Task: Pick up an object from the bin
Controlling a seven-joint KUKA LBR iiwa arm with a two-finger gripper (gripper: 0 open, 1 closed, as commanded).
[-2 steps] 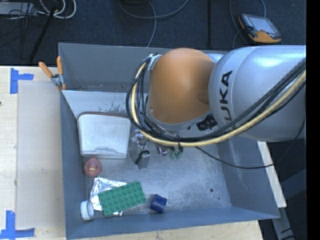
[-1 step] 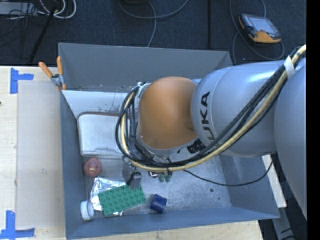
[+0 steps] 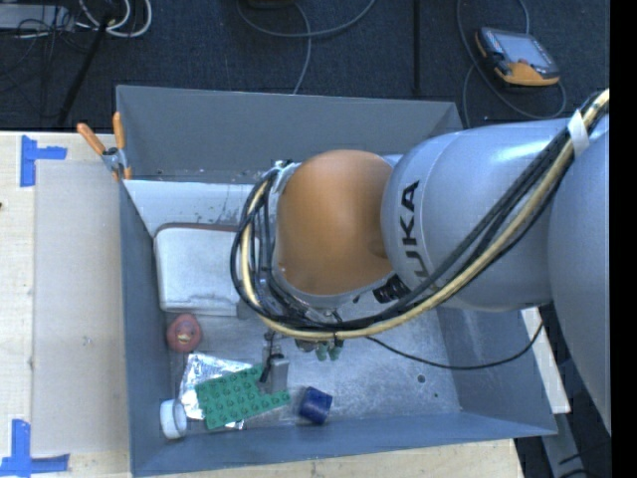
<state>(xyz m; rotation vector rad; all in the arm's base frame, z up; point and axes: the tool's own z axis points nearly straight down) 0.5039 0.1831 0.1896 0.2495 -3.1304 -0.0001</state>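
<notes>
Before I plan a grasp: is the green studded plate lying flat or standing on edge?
Flat. The green plate shows its studded face upward, lying on the crinkled silver packet.

Bright light from above; sheen on the arm (image 3: 488, 217); shadow beneath in the bin (image 3: 453, 371)

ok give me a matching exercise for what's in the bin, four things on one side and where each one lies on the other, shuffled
Things:
1. green studded plate
2. small blue cap
3. red round thing
4. white block

Places:
a. just below the white block in the view
b. on the crumpled foil, at the gripper
c. upper left of the things, the biggest one
d. alone, right of the green studded plate

Pairs: 1-b, 2-d, 3-a, 4-c
</notes>
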